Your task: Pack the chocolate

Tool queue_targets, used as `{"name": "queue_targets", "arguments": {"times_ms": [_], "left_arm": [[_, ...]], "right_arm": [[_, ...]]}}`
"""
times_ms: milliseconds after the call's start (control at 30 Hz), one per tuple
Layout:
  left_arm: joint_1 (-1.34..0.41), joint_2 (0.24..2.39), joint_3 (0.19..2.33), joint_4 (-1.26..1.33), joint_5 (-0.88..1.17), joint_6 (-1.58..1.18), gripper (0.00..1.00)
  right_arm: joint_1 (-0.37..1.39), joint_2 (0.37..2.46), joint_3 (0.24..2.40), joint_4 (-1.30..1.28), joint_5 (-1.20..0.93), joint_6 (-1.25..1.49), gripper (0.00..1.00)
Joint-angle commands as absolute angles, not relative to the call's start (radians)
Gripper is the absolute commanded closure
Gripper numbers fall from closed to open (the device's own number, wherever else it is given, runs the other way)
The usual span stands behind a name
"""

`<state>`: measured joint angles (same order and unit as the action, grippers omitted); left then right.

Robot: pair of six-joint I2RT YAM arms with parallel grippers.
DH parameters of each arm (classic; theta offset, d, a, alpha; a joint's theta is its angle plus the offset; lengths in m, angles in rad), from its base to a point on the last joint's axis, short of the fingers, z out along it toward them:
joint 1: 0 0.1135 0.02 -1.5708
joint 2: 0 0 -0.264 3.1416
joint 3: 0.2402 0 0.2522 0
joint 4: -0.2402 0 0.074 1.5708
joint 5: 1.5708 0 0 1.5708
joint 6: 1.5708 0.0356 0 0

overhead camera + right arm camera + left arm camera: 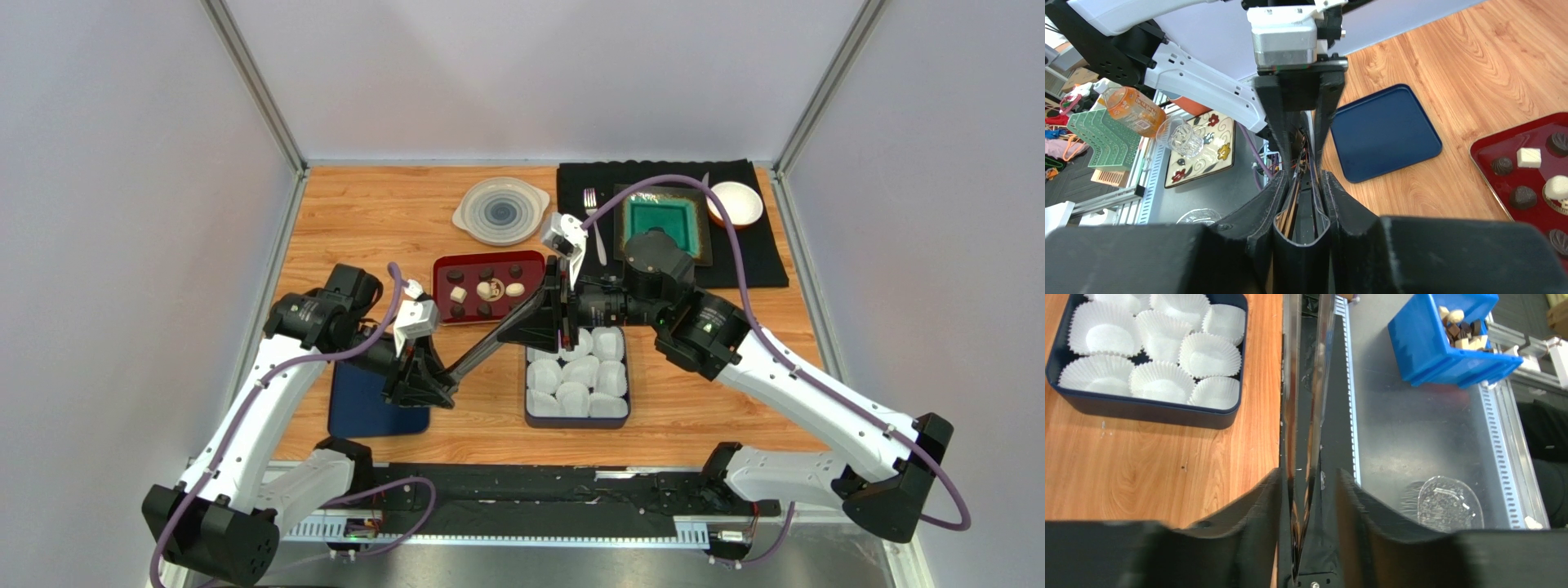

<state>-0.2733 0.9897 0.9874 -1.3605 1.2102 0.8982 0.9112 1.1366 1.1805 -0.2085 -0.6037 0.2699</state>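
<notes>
Your left gripper [429, 380], top view: opening around one end of a pair of metal tongs. Your right gripper [555, 321] is clamped on the other end, and the tongs slant between them above the table. Both arms reach inward, elbows bent. The chocolate [487, 273] sits in the red tray [491, 257]: small dark rounds and a few pale pieces, in rows along the tray's long side, left to right. The navy tray [577, 423] nearer you holds white paper cups [577, 374]. A navy lid [368, 410] lies flat by the left arm.

Left wrist: the fingers [1247, 527] stand apart around the tongs, which run straight away from the camera. The navy tray [1137, 407] is upper left, its cups [1161, 380] packed side by side.

Right wrist: the fingers [1352, 226] are closed on the tongs' end [1300, 269], with the left gripper [1303, 153] opening around the far end. The red tray [1524, 131] is at the right edge with chocolate [1524, 197] in it. The navy lid [1385, 131] lies beside that tray.
</notes>
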Motion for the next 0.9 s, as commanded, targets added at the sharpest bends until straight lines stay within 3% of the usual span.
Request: {"name": "queue_targets", "arguments": {"times_ms": [0,233,467,500,667,867], "left_arm": [[-0.275,0.960,1.028,-1.220,1.169,0.685,0.48],[-0.241,0.899,1.057,-0.870,0.839,0.359,0.35],[-0.040,1.078,1.092,-0.753,0.617,0.138,0.33],[-0.029,1.098,1.094,-0.749,0.574,0.118,0.15],[0.018,1.170,1.059,-0.697,0.387,0.098,0.15],[0.106,1.212,0.933,-0.563,0.361,0.146,0.12]], "right_arm": [[0.922,1.106,1.186,-0.245,-0.525,0.239,1.00],[0.919,1.094,1.238,-0.356,-0.327,0.178,1.00],[0.917,1.161,1.307,-0.388,-0.095,0.140,1.00],[0.919,1.170,1.313,-0.384,-0.083,0.134,1.00],[0.919,1.270,1.345,-0.316,0.000,0.091,1.00],[0.917,1.475,1.489,-0.267,0.121,0.045,1.00]]}}
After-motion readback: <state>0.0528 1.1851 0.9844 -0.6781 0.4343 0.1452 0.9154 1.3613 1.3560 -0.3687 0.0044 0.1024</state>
